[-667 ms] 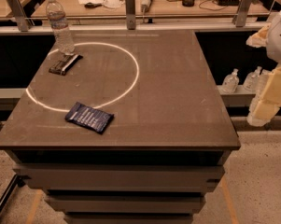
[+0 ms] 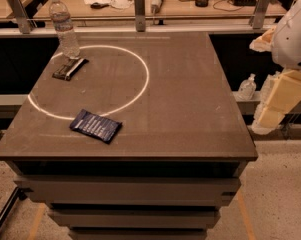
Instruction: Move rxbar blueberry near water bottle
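The rxbar blueberry [image 2: 95,125] is a flat dark navy wrapper lying on the front left of the brown table [image 2: 190,99], on the white circle line. The water bottle [image 2: 64,28] is clear with a white cap and stands upright at the far left corner. A narrower black bar [image 2: 69,68] lies just in front of the bottle. My gripper [image 2: 270,115] hangs at the right edge of the view, off the table's right side and far from the rxbar, with nothing seen in it.
A white circle [image 2: 140,79] is marked on the table's left half. Small nozzle bottles [image 2: 247,88] stand on a low shelf to the right. A cluttered bench with metal posts [image 2: 139,4] runs behind the table.
My arm has edged slightly left into view at the right side. The rxbar, the bottle and the black bar have not moved.
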You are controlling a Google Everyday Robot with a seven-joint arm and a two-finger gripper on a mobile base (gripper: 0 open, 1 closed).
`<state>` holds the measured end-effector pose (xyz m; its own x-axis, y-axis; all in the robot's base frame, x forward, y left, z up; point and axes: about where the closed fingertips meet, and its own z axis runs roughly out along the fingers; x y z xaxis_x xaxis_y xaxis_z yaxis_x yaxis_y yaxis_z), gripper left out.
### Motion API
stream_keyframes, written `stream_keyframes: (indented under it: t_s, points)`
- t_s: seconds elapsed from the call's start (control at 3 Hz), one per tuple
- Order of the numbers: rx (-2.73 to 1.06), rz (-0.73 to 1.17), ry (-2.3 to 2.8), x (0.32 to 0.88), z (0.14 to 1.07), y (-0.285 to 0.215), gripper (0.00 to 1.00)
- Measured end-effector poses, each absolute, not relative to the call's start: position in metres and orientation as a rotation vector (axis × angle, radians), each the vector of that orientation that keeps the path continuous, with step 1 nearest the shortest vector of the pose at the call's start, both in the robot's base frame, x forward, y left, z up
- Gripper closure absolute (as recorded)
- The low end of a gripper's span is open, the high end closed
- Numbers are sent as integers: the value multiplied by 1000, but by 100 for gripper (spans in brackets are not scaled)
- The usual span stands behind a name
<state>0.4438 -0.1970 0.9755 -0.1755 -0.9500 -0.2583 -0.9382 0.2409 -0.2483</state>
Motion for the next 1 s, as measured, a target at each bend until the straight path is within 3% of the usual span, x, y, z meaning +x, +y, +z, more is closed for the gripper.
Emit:
stream_keyframes:
  t_s: [1.0]
  points:
    - [-1771, 290, 1846, 501, 961, -20, 0]
